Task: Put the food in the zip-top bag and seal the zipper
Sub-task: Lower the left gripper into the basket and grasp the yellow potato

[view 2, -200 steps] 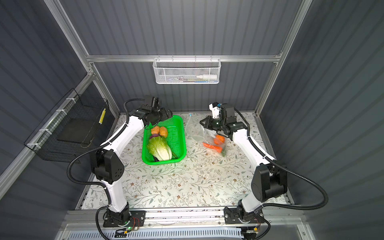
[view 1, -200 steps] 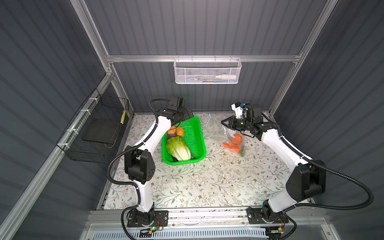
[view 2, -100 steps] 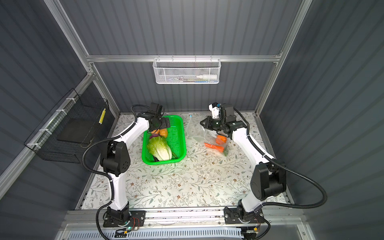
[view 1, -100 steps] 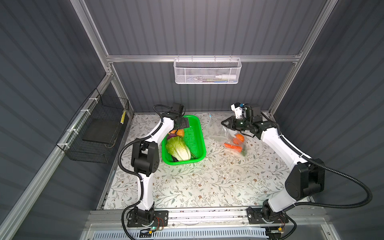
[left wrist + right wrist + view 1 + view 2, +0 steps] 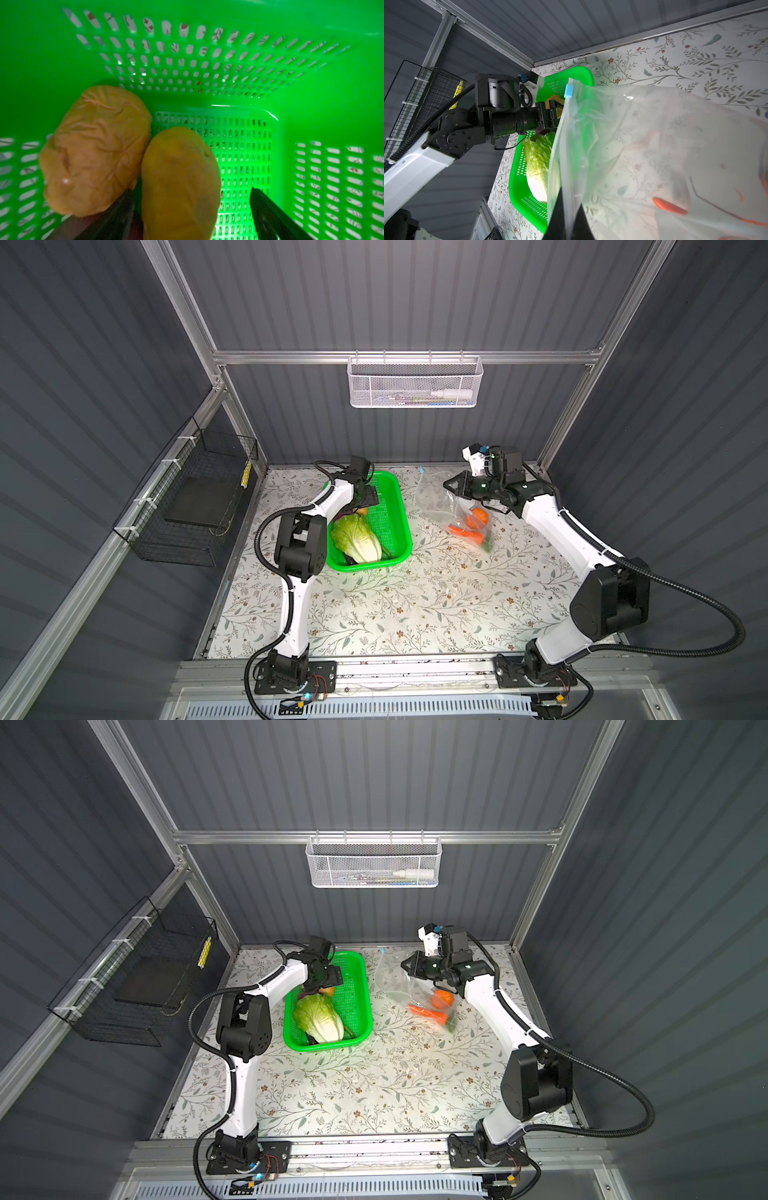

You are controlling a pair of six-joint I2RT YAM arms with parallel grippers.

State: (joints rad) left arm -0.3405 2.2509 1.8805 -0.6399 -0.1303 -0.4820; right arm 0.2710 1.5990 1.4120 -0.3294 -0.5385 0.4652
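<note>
Straddling the smooth potato [image 5: 180, 182] with the left gripper [image 5: 190, 190], jaws spread and just starting to close on it. Leaving a gap at one finger [image 5: 268, 212], wedging the other between that potato and the wrinkled potato [image 5: 95, 149] just beside the jaws. Working low inside the green basket [image 5: 207, 62], facing one end wall. Leaving the cabbage [image 5: 357, 537] behind the jaws in the same basket.

Judging the step in hand as picking this potato. Doing it well probably means centring it between the jaws, sinking past its widest part and squeezing gently to avoid squirting it out. Also watching against dragging the neighbour along or snagging the basket's holes.

Pinching the clear bag [image 5: 654, 135] with the right gripper [image 5: 570, 199], jaws closed flat on the zipper strip [image 5: 560, 133], raising that edge off the table [image 5: 415, 605]. Leaving the light-blue slider [image 5: 569, 91] further along the strip from those jaws. Holding the carrot [image 5: 465, 533] and pumpkin piece [image 5: 478, 516] deep in the bag, well away from the jaws. Needing the mouth wide for the drop.

Finding no readable brand or writing; seeing the white wire basket [image 5: 415, 381] and the yellow tag [image 5: 247, 475] too small to read.
</note>
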